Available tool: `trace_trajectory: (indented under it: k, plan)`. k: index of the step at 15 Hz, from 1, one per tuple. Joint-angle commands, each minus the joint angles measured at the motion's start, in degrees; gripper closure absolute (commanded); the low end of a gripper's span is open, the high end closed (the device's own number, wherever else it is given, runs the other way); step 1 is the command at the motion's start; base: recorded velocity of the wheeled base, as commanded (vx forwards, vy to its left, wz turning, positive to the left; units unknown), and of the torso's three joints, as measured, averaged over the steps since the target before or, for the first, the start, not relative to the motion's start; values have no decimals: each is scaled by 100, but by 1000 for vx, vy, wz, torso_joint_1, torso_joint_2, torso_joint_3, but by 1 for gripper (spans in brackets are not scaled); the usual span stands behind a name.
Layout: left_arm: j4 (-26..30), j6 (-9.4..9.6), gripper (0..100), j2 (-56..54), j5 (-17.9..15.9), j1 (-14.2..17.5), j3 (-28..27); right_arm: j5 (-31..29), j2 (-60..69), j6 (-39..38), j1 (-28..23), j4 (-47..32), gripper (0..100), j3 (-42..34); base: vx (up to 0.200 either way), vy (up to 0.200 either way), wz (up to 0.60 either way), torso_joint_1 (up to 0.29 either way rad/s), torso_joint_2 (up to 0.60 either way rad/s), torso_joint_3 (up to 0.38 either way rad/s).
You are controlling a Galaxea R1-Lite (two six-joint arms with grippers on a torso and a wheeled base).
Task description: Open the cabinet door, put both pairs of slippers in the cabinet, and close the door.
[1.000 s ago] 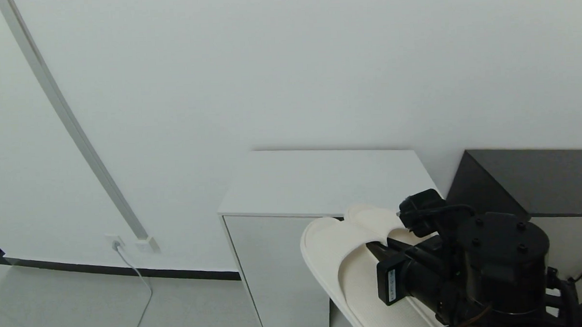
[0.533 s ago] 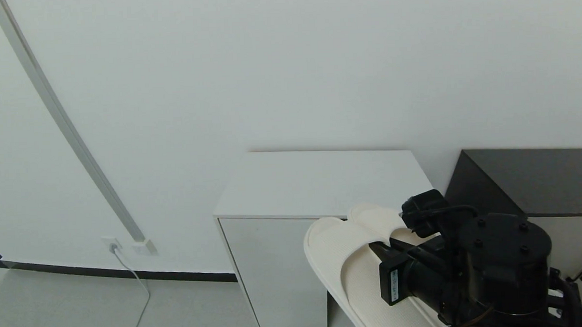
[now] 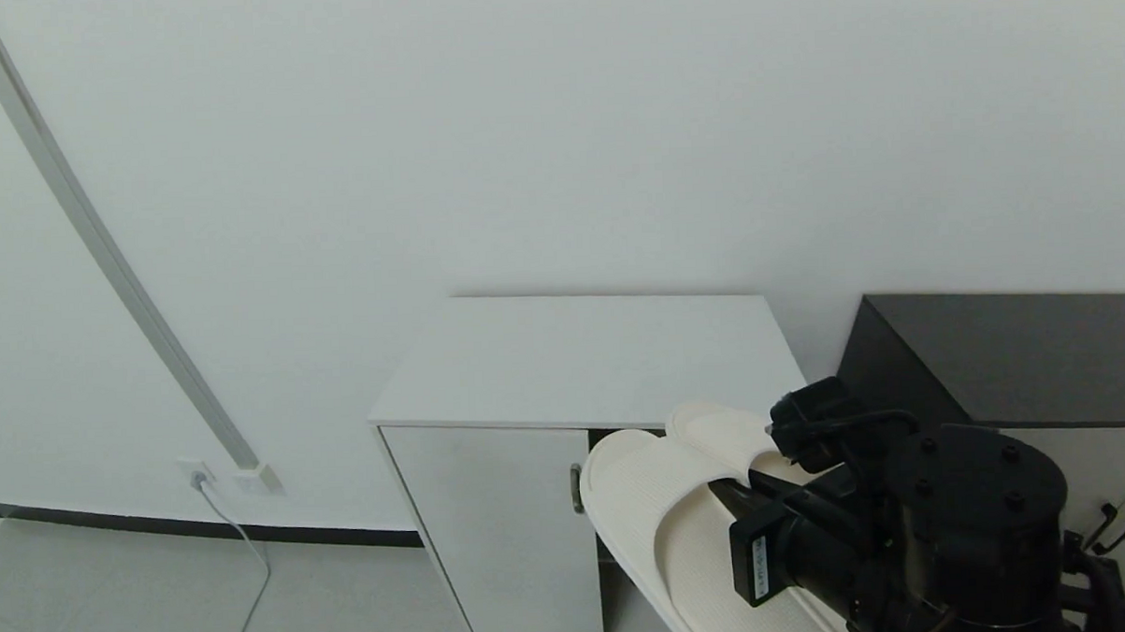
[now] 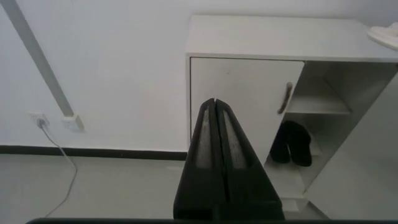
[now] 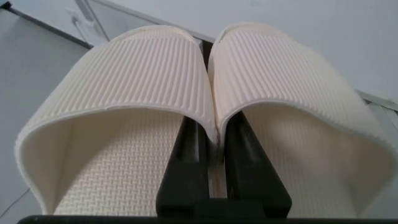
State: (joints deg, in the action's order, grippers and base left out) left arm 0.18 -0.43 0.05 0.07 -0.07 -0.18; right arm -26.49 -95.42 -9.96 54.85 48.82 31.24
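A pair of cream ribbed slippers (image 5: pixel 161 87) sits side by side, and my right gripper (image 5: pixel 214 134) is shut on their two inner walls. In the head view the cream slippers (image 3: pixel 653 500) hang in front of the white cabinet (image 3: pixel 573 362), level with its top front edge. The cabinet's left door (image 4: pixel 239 106) with its handle (image 4: pixel 286 98) is closed. Its right compartment (image 4: pixel 320 99) stands open, with a dark pair of slippers (image 4: pixel 292 143) under a shelf. My left gripper (image 4: pixel 214 106) is shut and empty, some way in front of the left door.
A dark cabinet (image 3: pixel 1004 357) with handled doors stands right of the white one. A wall socket (image 3: pixel 194 474) with a cable and a slanted grey strip (image 3: pixel 102 248) are on the wall to the left. Open grey floor (image 4: pixel 93 186) lies in front.
The head view has shifted, so the cabinet sits further left and its door handle and open gap now show. The slippers stay held in my right gripper.
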Motion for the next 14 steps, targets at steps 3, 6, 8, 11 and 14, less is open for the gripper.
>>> trace_trajectory:
  k: [3, 6, 8, 11, 14]
  plan:
    - [-1, -1, 100, 4, 1, -1, 1, 21, -3, 179, 9, 22, 100, -127, 0, 0, 0, 0, 0, 0]
    - [-1, -1, 100, 4, 1, -1, 1, 65, 5, 170, 70, 22, 100, -145, 0, 0, 0, 0, 0, 0]
    - [-1, -1, 100, 4, 1, -1, 1, 83, 5, 161, 79, 22, 100, -154, 0, 0, 0, 0, 0, 0]
    - [-9, -1, 100, 4, 1, 7, 1, 83, -3, 152, 105, 22, 100, -180, 0, 0, 0, 0, 0, 0]
    - [-1, -1, 100, 4, 1, 7, 1, 109, -12, 143, 220, 22, 100, -224, 0, 0, 0, 0, 0, 0]
